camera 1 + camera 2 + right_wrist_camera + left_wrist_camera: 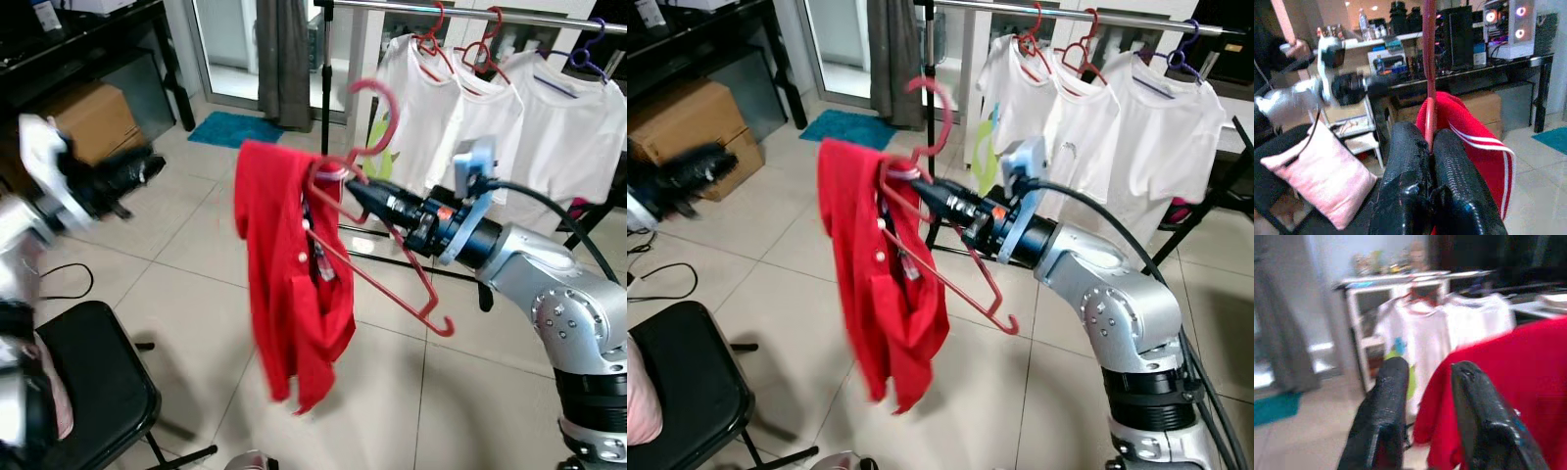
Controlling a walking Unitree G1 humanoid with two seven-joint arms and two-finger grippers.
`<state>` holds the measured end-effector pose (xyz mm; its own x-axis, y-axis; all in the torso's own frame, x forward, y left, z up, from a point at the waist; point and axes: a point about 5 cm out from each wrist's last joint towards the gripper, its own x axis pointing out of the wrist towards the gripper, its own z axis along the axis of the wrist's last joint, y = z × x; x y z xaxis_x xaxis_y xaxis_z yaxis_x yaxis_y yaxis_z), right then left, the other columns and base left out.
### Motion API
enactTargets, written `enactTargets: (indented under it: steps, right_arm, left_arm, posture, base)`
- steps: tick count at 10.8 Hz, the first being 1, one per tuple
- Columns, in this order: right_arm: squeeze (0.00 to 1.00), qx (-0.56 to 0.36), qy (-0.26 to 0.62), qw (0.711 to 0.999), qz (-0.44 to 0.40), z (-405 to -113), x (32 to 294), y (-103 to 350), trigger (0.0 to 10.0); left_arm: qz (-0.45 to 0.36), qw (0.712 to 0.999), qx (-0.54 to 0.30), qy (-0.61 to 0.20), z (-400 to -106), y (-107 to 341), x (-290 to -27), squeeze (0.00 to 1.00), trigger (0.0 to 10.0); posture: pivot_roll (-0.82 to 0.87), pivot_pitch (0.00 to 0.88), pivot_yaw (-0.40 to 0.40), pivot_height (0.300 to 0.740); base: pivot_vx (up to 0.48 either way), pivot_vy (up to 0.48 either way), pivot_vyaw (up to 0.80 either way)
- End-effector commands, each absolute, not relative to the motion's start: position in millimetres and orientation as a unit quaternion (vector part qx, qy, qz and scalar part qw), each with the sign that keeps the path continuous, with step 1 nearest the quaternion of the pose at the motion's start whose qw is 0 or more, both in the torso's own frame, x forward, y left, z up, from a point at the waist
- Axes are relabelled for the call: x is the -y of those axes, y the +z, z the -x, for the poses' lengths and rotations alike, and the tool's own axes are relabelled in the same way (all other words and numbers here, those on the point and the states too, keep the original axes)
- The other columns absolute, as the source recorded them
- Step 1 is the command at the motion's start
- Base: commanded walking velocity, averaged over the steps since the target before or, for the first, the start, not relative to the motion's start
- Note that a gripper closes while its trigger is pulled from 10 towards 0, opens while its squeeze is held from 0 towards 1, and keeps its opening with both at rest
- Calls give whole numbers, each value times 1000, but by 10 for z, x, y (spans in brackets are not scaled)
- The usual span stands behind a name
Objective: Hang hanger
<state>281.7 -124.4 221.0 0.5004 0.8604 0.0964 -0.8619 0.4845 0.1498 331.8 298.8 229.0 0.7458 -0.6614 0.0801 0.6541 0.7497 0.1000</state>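
Jaws on my right gripper [361, 192] are pinched tight on the red hanger [377, 257] just below its hook, holding it out mid-air, short of the clothes rail [470, 14]. A red shirt [284, 284] droops off one side of it, lopsided. My left gripper [1425, 416] is off to the side with its jaws spread, gripping nothing. White shirts [509, 117] already crowd the rail, so I reckon the free stretch is narrow. What worries me: the hook tilts away from the rail, so a lift without rotating could miss the bar. That uneven shirt could also slide off onto the floor [196, 264] if I swing fast.
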Motion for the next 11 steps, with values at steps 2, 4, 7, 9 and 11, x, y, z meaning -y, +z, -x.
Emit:
enactTargets:
  steps: [2,4,7,9,11]
  right_arm:
    - [0,40,547,835,-51,-2737,1148,2365,10000]
    - [0,39,593,804,-28,-2636,1060,2388,10000]
    - [0,38,635,772,-19,-2552,975,2394,10000]
    - [0,40,656,754,-26,-2517,951,2407,10000]
    - [0,38,669,742,-24,-2524,934,2413,10000]
  left_arm:
    - [-56,878,38,-474,-3377,2552,-2702,1000,10000]
    - [-99,806,-31,-582,-3400,2561,-2455,1000,10000]
    - [-153,733,-107,-655,-3427,2526,-2147,0,10000]
    - [-143,713,-136,-672,-3407,2509,-2072,0,0]
    - [-153,695,-165,-683,-3406,2428,-2011,0,0]
  posture:
    - [-72,0,57,740]
    - [-76,0,71,740]
    - [-83,0,91,740]
    - [-86,0,99,740]
    - [-89,0,104,740]
  base:
    - [0,0,0]
    - [0,0,0]
    - [0,0,0]
    - [0,0,0]
    - [0,0,0]
